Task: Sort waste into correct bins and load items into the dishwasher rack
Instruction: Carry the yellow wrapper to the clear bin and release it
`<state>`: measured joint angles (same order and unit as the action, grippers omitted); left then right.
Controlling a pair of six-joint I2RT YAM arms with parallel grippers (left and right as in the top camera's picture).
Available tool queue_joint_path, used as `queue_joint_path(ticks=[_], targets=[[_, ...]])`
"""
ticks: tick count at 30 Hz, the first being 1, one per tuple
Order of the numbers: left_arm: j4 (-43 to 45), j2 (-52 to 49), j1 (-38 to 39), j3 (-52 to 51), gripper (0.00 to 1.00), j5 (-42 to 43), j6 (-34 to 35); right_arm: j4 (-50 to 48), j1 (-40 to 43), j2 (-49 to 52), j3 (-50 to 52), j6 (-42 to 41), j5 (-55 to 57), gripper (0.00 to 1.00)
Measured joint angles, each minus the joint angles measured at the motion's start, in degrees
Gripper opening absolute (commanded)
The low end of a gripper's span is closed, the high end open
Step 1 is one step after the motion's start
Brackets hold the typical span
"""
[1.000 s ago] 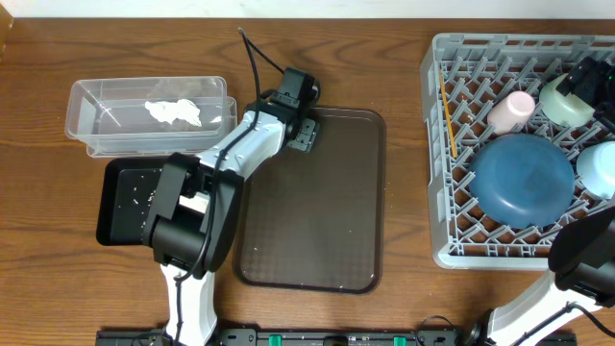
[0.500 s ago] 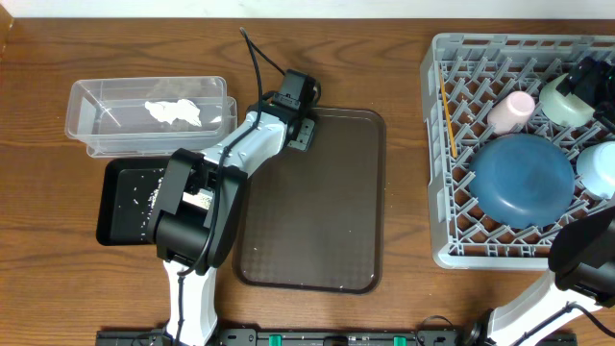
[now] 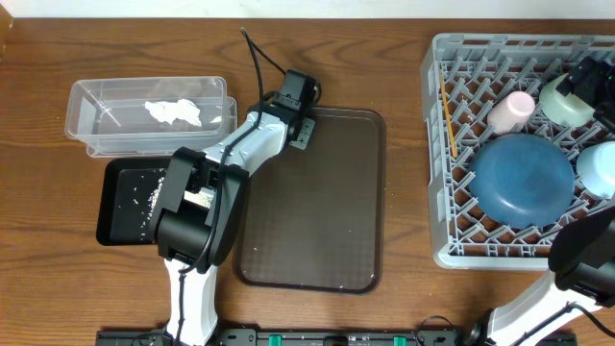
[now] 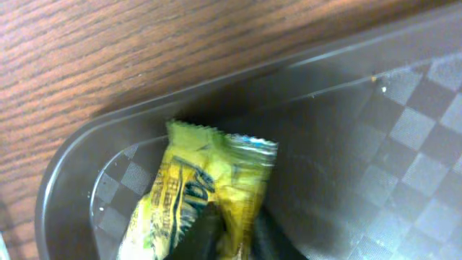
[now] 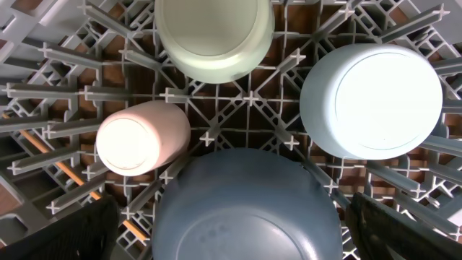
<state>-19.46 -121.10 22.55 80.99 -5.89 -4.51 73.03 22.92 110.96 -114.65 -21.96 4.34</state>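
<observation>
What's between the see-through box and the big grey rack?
In the overhead view, the dark-brown serving tray lies there; the left gripper holds the snack wrapper at its corner.

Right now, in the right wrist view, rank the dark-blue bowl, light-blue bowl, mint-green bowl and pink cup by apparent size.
1. dark-blue bowl, though cropped below.
2. light-blue bowl.
3. mint-green bowl, cropped above, so its place against the light-blue bowl is unsure.
4. pink cup.

Overhead straight down, far; left wrist close on its tray (image 4: 346, 108) corner, right, seemingly plumb, on its rack (image 5: 238, 108).
</observation>
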Motion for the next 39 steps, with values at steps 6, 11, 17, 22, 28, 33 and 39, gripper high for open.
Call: queue_joint_path(ticks=[6,11,17,22,28,33,39], targets=[[0.0,0.15,0.0,0.0,0.06,-0.13,0.2,0.0,0.0,0.0,-0.02,0.0,0.0,0.99],[0.11,4.31,-0.02,-0.33,0.06,-0.13,1.33,0.0,0.0,0.0,-0.02,0.0,0.02,0.99],[2.8,16.37,-0.57,-0.59,0.06,-3.85,5.6,0.0,0.0,0.0,0.0,0.0,0.0,0.99],[3.63,23.65,-4.28,-0.57,0.06,-9.94,10.8,0.0,0.0,0.0,0.0,0.0,0.0,0.99],[3.48,23.08,-13.81,-0.57,0.06,-12.76,18.86,0.0,0.0,0.0,0.0,0.0,0.0,0.99],[3.45,20.92,-21.59,-0.57,0.29,-13.4,25.94,0.0,0.0,0.0,-0.02,0.0,0.0,0.99],[2.91,18.86,-27.15,-0.61,0.73,-12.63,31.1,0.0,0.0,0.0,-0.02,0.0,0.0,0.99]])
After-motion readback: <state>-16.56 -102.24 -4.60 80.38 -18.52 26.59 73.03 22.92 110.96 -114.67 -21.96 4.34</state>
